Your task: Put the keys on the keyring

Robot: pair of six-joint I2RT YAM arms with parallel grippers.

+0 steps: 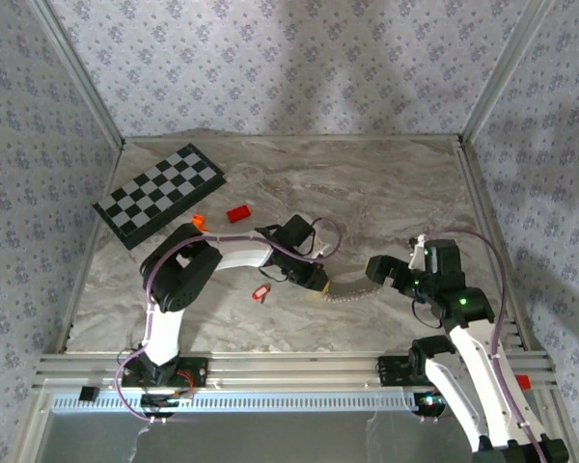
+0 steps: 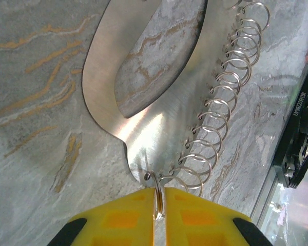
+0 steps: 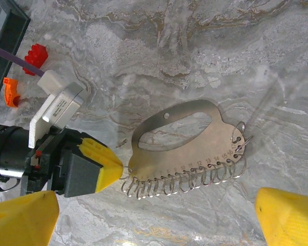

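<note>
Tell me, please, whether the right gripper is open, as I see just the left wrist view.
Observer: Yes, the right gripper is open and empty, close to the plate.
Operator: Thanks. Where is the keyring?
Observer: The keyring is the plate with the row of rings, at the left gripper's fingertips.
Operator: Is anything else out there?
Observer: A red block and an orange piece lie by the chessboard.

Lit brightly and evenly from above. Threw soft shadows of the arms onto the worktop and the back wall. Flared white on the brushed metal plate. Went slightly soft at the near yellow pads of the left gripper.
</note>
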